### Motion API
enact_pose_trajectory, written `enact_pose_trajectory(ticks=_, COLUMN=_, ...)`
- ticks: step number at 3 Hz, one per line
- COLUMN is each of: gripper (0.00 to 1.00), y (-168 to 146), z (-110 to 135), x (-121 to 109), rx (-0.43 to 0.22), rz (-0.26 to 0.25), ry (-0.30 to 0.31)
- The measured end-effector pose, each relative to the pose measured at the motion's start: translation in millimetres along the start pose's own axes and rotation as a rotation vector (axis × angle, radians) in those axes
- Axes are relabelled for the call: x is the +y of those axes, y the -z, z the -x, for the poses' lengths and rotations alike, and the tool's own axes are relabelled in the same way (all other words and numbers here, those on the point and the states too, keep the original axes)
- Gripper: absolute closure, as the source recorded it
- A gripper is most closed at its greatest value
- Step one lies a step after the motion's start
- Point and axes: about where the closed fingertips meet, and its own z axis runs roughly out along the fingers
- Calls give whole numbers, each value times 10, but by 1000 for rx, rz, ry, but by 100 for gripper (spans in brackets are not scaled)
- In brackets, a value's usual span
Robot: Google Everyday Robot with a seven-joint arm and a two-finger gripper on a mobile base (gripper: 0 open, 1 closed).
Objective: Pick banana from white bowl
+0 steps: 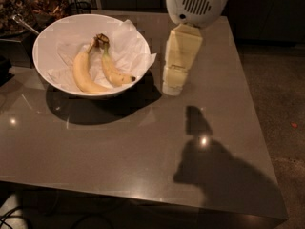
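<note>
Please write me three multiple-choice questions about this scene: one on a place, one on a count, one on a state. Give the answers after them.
1. Where is the claw relative to the white bowl?
A. inside it
B. beside it, to picture right, over the table
C. behind it

2. How many fruits lie in the bowl?
A. one
B. two
C. three

3. The slimmer banana with the dark tip is:
A. in the claw
B. on the bare table
C. lying on the paper in the bowl

Answers:
1 B: the claw hangs outside the rim.
2 B: a plumper banana lies next to the slimmer one.
3 C: it rests on the white paper.
</note>
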Motion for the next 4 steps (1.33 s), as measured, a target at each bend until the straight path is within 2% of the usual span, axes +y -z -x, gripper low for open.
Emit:
enact_pose_trajectory(ticks=1, gripper=0, y=-131, z=435, x=-7, rx=-4, rz=43, ry=78)
enact_pose_trajectory(ticks=2, gripper=0, y=-109, z=542, x=-41, rx=-33, rz=20, ry=86)
enact_pose_trajectory(ticks=3, gripper=0, y=-150, z=645, x=-76, rx=-72, rz=24, ry=56)
enact_pose_trajectory(ticks=4, gripper=0, y=-285, z=854, x=-183, rx=-77, rz=57, ry=33)
